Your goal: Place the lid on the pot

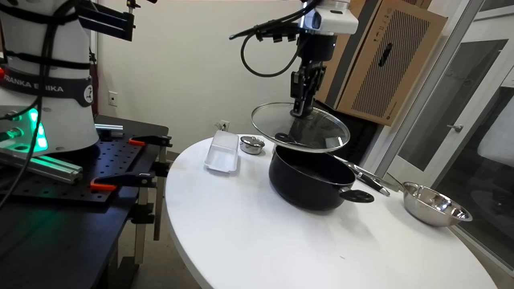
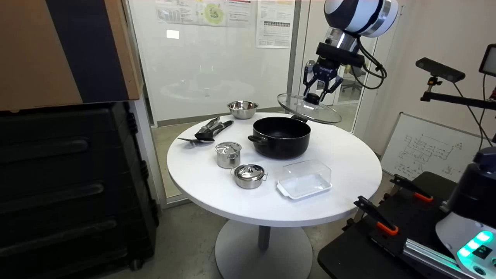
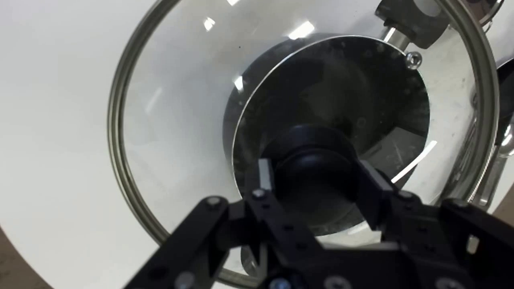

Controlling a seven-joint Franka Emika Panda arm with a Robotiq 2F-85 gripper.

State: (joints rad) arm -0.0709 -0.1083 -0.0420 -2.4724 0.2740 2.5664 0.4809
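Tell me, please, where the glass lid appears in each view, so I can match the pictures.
In an exterior view, the lid is right of centre, mostly above the pot.
In an exterior view, the lid is right of centre, up and right of the pot.
In the wrist view, the lid fills most of the picture, the pot showing through it.
The pot is the shared landmark.

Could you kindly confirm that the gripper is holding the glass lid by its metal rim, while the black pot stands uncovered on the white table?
Not quite: the gripper holds the glass lid by its black centre knob, not by its metal rim, as the wrist view shows. The black pot does stand uncovered on the white table.
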